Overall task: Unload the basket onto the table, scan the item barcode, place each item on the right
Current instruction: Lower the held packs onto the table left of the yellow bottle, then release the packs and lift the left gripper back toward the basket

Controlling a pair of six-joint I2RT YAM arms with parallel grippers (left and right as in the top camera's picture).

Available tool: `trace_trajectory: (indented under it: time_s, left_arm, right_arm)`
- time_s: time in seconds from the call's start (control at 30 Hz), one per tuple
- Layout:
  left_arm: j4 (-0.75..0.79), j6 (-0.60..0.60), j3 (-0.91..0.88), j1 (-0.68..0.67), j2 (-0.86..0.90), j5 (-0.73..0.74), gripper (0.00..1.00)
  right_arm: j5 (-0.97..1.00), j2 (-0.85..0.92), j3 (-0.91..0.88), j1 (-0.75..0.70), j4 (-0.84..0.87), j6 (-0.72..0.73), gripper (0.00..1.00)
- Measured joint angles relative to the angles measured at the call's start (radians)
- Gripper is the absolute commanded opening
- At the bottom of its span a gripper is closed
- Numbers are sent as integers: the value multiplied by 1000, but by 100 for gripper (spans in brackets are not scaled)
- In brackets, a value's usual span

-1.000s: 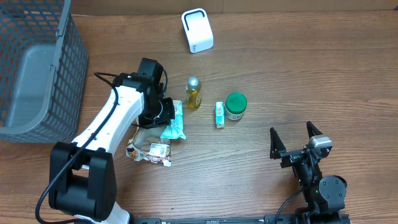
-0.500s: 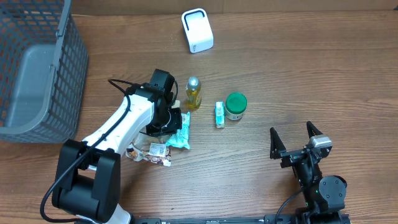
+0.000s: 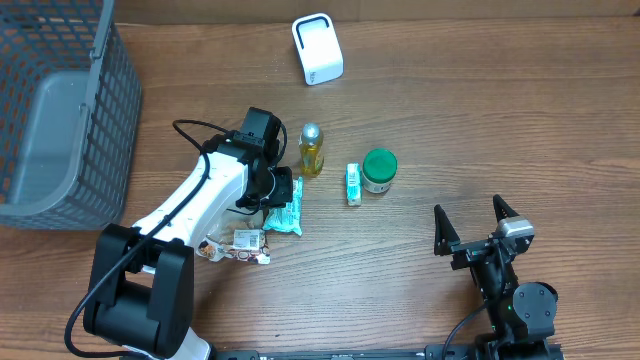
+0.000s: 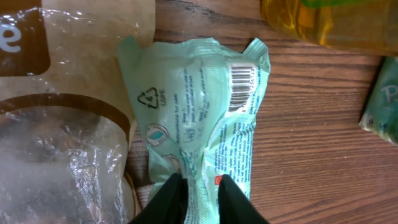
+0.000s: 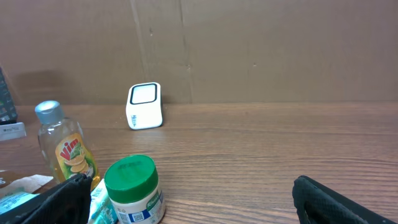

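Note:
A mint-green packet [image 3: 283,212] lies on the wooden table beside a clear brown-printed bag. In the left wrist view the packet [image 4: 205,106] shows its barcode [image 4: 242,87] face up, near its far end. My left gripper [image 3: 278,190] [image 4: 200,183] straddles the packet's middle, its jaws narrowly parted. The white scanner [image 3: 317,48] [image 5: 144,106] stands at the back of the table. Near the front right, my right gripper [image 3: 475,215] [image 5: 189,196] stands wide open and holds nothing.
A yellow liquid bottle [image 3: 311,149], a green-lidded jar [image 3: 379,170] and a small green box [image 3: 352,184] stand to the right of the packet. The brown-printed bag [image 3: 238,245] lies to the left of it. A grey mesh basket [image 3: 60,110] fills the left edge.
The left arm moved down a little at the packet. Its jaws have parted slightly. The right arm has not moved.

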Motion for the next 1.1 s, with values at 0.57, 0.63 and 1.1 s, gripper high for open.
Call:
trace_trajectory:
  time_s: [0.57,0.63,1.1]
  left_arm:
    - [-34,-1,0,0,0,-42,4]
    - [-36,-1,0,0,0,-50,4]
    - [-274,22,112,13,0,-91,4]
  right_arm:
    - [0,0,0,0,0,0,100]
    - [0,0,0,0,0,0,100]
    - [0,0,0,0,0,0,100]
